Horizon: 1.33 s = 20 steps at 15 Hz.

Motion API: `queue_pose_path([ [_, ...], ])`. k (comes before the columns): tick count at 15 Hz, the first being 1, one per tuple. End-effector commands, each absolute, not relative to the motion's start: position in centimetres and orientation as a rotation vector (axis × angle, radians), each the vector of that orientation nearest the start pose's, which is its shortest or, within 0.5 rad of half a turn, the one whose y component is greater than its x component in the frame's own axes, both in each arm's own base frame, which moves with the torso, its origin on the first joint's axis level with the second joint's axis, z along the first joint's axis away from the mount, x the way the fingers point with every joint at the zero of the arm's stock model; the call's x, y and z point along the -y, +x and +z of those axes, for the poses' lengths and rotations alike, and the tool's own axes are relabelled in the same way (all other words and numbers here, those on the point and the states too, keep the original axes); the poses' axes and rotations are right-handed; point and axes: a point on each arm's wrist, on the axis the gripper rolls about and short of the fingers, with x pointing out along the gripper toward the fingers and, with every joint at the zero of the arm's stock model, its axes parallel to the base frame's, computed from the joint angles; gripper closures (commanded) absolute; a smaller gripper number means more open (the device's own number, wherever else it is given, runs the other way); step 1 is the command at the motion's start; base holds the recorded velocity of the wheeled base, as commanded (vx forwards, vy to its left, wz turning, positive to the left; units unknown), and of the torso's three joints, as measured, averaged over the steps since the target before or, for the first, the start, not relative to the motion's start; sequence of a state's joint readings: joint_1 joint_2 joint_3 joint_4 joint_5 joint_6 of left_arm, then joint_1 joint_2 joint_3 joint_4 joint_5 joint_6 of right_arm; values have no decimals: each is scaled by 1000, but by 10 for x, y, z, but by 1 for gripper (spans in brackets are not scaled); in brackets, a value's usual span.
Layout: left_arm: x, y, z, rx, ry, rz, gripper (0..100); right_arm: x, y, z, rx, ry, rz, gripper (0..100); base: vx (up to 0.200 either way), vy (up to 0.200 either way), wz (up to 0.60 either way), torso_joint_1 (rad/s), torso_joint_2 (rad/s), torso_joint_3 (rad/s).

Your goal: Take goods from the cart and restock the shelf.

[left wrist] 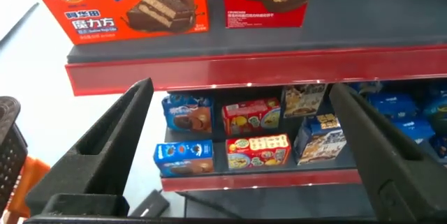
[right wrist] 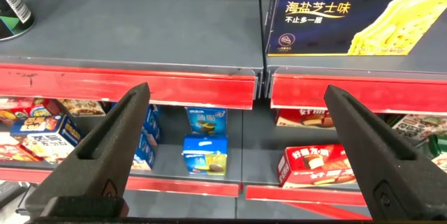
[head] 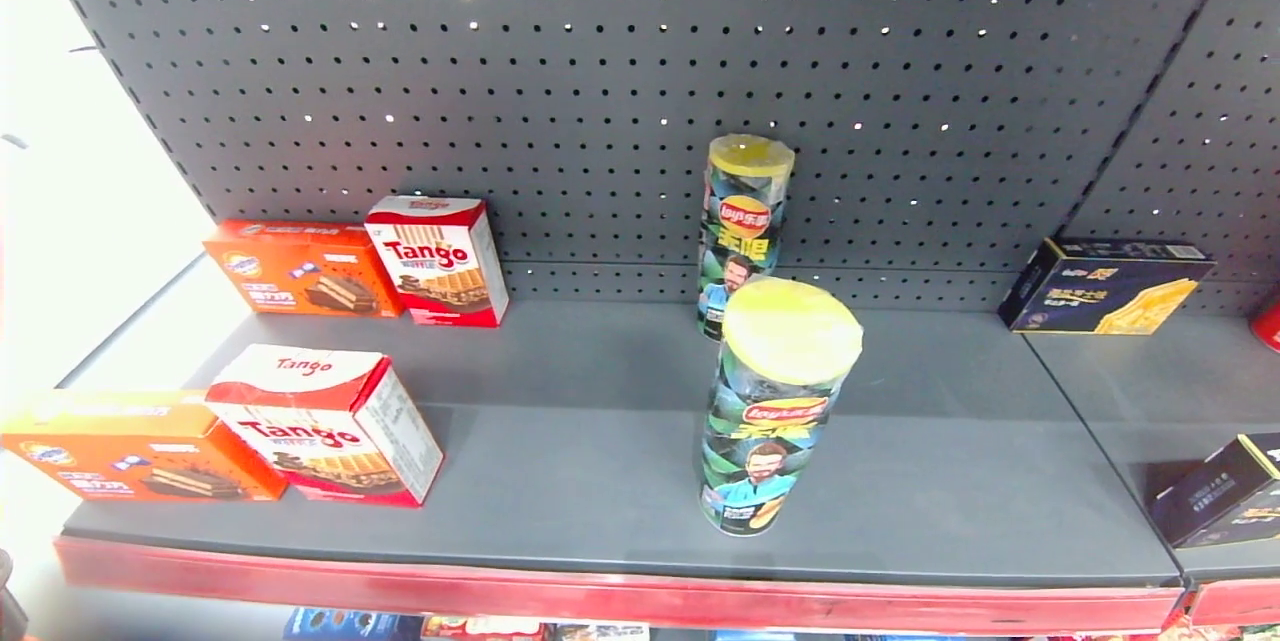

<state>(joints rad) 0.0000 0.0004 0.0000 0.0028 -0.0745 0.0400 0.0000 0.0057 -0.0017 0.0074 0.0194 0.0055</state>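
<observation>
Shelf [head: 600, 461] is straight ahead of both claws, with its red lip facing them. The left claw [left wrist: 244, 154] and right claw [right wrist: 241, 154] are spread wide and empty, probably staged for a cart pick. The chip cans [head: 775, 411] stand upright ahead, between the two claws, filed front-to-back with labels out, presumably for facing.

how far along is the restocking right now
Done: front chip can, back chip can, red boxes and orange boxes stand on the shelf. In hand: nothing; left gripper and right gripper have open, empty fingers. Left: wide bare shelf space between the groups looks unfilled.
</observation>
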Motion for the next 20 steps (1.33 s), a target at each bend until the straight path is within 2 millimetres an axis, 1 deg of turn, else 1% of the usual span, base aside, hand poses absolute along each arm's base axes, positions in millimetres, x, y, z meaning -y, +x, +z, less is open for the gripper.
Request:
queue_pose_path([
  [1,2,-23,75,0,41,-75,0,0,-22,75,-14,6,18,0,0,0,0,0,0,0],
  [18,2,-23,75,-1,43,-74,0,0,-22,75,-14,6,18,0,0,0,0,0,0,0],
  [19,2,-23,75,-1,46,-75,0,0,-22,75,-14,6,18,0,-200,0,0,7,7,-2],
  [20,2,-23,75,0,40,-72,0,0,-22,75,-14,6,18,0,0,0,0,0,0,0],
])
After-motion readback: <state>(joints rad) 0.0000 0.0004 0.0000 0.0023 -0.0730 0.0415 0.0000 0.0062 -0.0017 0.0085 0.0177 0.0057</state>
